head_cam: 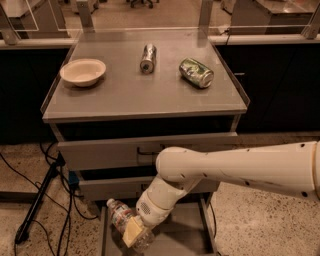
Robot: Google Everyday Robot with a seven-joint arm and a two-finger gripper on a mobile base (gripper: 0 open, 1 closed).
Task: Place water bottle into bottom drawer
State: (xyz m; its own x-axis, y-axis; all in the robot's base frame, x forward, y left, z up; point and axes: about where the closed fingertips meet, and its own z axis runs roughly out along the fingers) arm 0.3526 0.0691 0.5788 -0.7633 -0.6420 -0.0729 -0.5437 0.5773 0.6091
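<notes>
Lab: cabinet (125, 95), glass partitions (115, 15); end effector (132, 232) holds water bottle (120, 216) over bottom drawer (185, 235).

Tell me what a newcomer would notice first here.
The big white arm reaching in from the right, its gripper low at the front clasping a clear ribbed plastic water bottle at the open grey metal bottom drawer. Then the cabinet top: cream bowl, silver can, green can.

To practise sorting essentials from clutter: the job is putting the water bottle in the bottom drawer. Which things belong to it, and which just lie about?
Job: bottom drawer, pulled open; water bottle; gripper, holding the bottle low above that drawer.
Lying about: white bowl; silver can; green can, all on the cabinet top.
</notes>
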